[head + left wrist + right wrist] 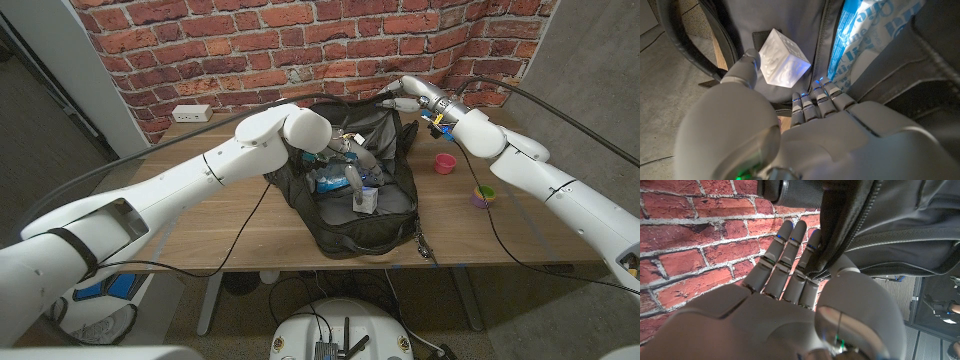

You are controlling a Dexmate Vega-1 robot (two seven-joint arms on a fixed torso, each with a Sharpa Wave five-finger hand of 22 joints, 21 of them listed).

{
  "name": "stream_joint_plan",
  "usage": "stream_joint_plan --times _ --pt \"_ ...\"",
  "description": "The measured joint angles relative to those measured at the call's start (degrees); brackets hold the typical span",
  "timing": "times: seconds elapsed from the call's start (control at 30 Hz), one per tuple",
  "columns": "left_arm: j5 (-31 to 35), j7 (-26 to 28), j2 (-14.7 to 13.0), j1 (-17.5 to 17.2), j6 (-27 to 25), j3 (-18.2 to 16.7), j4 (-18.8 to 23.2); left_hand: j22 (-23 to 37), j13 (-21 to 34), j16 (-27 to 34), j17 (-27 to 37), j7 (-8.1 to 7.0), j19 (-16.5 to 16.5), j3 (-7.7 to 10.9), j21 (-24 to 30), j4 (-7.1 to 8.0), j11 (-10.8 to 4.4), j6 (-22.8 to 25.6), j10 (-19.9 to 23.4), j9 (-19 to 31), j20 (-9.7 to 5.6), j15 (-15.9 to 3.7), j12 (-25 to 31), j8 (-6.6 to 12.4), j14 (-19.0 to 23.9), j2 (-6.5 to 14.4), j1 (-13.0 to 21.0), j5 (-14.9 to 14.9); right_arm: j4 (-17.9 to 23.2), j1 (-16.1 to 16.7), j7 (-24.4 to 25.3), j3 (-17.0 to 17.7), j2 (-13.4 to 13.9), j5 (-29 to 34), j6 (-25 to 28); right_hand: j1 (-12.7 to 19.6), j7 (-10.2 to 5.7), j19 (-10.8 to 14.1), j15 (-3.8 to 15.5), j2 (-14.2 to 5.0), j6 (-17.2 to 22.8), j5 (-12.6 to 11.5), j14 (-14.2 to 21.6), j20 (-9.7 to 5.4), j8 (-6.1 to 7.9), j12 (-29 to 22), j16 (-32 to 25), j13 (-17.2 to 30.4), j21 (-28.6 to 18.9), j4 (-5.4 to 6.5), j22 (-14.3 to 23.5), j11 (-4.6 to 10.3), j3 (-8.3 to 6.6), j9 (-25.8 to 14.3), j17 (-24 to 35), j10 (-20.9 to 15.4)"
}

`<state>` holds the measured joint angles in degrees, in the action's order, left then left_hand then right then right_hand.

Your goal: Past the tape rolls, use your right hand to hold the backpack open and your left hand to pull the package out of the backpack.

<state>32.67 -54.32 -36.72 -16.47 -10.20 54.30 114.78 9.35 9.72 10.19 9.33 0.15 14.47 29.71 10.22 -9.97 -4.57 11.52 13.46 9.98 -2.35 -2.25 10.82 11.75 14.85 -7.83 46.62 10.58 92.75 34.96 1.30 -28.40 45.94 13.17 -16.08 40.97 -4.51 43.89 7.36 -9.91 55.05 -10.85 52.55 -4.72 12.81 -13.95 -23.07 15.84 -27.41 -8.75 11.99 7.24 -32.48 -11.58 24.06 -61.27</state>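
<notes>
Two hands work at the backpack (pixel 345 205), which lies open in the middle of the table (pixel 200 225), and we place everything else by it. Our right hand (pixel 405 97) is at the backpack's far rim, by the brick wall (pixel 250 50); in the right wrist view that hand (pixel 790 295) has the zippered edge of the backpack (pixel 880 225) pinched between thumb and fingers (pixel 790 250), so it is holding the fabric. Our left hand (pixel 352 160) is down inside the backpack's opening. In the left wrist view the left hand (pixel 805 120) has its fingers (pixel 822 95) reaching along the grey lining toward the package (pixel 860 35), a blue and white printed bag lying inside the backpack beside a zipper; the fingertips are just beside it, and they do not grip it. A white cube (pixel 782 60) rests inside the backpack too, next to the left thumb. In the head view the package (pixel 328 182) shows blue within the opening, and a small white box (pixel 366 200) stands near it. To the right of the backpack sit a pink tape roll (pixel 445 163) and, nearer the table's front, a purple and green roll (pixel 484 196). A white power strip (pixel 191 113) lies at the far left of the backpack.
</notes>
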Motion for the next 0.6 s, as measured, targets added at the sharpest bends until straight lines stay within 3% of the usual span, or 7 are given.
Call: stream_joint_plan --times 0.27,0.6 --pt "0.5 0.8 0.4 -1.1 0.5 0.6 -1.6 0.0 0.0 0.2 0.0 -0.05 1.8 -0.87 0.4 0.06 -0.9 2.4 2.3 0.0 0.08 -0.23 0.2 0.87 2.3 0.0 0.9 -0.2 0.5 0.5 0.1 0.3 0.3 -0.1 0.0 0.0 0.0 0.0 0.0 0.0 0.0 0.0 0.0 0.0 -0.07 0.0 0.0 0.0 -0.2 0.14 -0.3 0.0 -0.14 0.0 0.0 0.0" --pt "1.5 1.5 0.3 -2.0 0.6 0.6 -1.3 0.0 0.0 0.4 0.0 0.11 3.5 -2.41 0.4 0.18 -0.99 6.0 5.9 0.0 0.0 -0.26 0.4 1.3 5.7 0.0 2.0 -0.2 1.4 1.2 0.3 0.7 0.7 -0.1 0.1 0.0 0.0 0.0 0.0 0.01 0.0 0.0 0.0 0.0 -0.29 0.0 0.0 0.0 -0.4 0.14 -0.3 0.0 -0.14 0.0 0.3 0.0"
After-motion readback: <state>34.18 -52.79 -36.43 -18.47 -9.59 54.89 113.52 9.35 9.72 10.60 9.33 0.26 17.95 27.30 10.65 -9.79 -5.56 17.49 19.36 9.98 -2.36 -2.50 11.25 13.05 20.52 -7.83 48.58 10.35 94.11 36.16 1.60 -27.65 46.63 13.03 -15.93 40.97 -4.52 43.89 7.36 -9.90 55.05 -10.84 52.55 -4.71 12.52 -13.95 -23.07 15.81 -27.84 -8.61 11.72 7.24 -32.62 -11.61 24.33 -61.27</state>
